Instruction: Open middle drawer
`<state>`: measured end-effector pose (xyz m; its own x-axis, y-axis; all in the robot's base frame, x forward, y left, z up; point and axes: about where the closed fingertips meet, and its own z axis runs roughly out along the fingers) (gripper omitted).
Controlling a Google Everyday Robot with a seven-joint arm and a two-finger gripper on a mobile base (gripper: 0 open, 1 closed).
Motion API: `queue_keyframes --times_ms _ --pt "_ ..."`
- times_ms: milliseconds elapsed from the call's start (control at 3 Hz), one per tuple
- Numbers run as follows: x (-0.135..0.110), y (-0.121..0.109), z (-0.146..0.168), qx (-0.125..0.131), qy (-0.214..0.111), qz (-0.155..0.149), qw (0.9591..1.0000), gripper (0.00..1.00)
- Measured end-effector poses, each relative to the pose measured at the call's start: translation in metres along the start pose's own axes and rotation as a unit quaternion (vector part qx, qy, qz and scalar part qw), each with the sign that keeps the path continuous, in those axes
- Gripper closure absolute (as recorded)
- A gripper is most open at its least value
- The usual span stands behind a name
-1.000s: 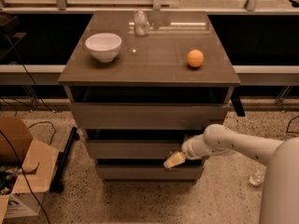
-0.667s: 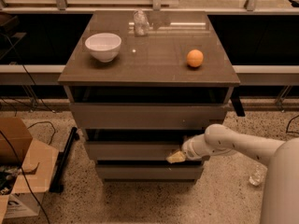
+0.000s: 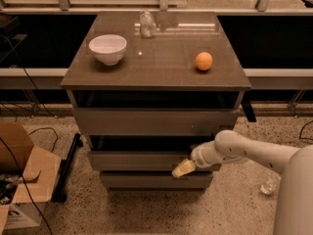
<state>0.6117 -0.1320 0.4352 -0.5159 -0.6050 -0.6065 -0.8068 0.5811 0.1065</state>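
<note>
The middle drawer [image 3: 139, 160] is a grey-brown flat front of medium height, between the taller top front [image 3: 146, 122] and the narrow bottom front [image 3: 146, 181]. A dark gap shows above it. My white arm comes in from the right, and my gripper [image 3: 184, 169] with pale yellow fingers rests against the lower right part of the middle drawer front, near its bottom edge.
On the cabinet top [image 3: 161, 67] stand a white bowl [image 3: 108, 48], an orange [image 3: 204, 61] and a clear object [image 3: 146, 24] at the back. A cardboard box [image 3: 19, 180] and cables lie on the floor at the left. A small clear item [image 3: 268, 185] lies on the floor at the right.
My gripper has shifted very slightly along the middle drawer front. The drawer gap looks a little wider.
</note>
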Motion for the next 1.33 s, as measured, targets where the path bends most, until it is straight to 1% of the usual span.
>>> queue_keyframes --times_ms 333,667,1000,1333 --pt "0.000 0.000 0.000 0.000 0.000 0.000 1.0000 0.00" --pt "0.000 0.000 0.000 0.000 0.000 0.000 1.0000 0.00" --pt "0.008 -0.001 0.011 -0.010 0.035 -0.016 0.9992 0.00" --pt "0.017 0.001 0.018 -0.015 0.074 -0.035 0.9965 0.15"
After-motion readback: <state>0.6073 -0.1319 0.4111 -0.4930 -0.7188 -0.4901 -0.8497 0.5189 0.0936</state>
